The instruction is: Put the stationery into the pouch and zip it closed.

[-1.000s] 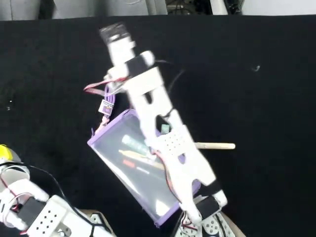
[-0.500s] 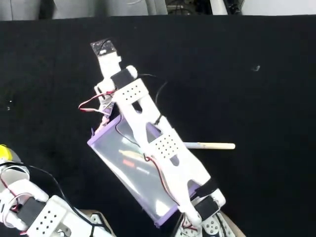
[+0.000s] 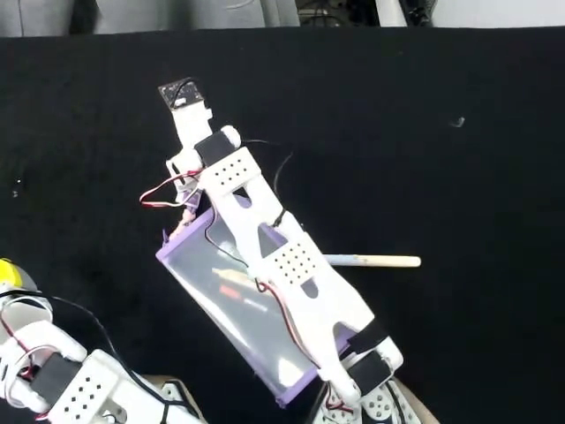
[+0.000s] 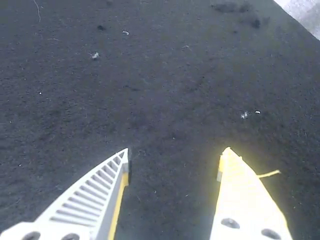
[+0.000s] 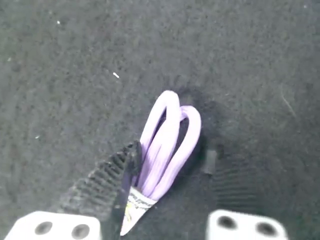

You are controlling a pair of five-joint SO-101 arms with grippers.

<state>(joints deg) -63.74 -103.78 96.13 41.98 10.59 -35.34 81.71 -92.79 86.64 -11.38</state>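
no legible text, strap tag [image 5: 133, 210] perhaps printed, unreadable

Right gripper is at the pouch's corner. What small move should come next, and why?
Probably close the right gripper on the purple pull loop. Its open fingers sit on either side of the loop, one touching it, at the corner of the pouch. Note that a light stick lies on the table outside the pouch.

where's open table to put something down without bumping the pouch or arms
Widest bare patch: the right side of the table, beyond the pale pencil. The far strip behind the right arm is free too. Crowded: the middle, where the right arm lies over the pouch, and the near left corner by the left arm.
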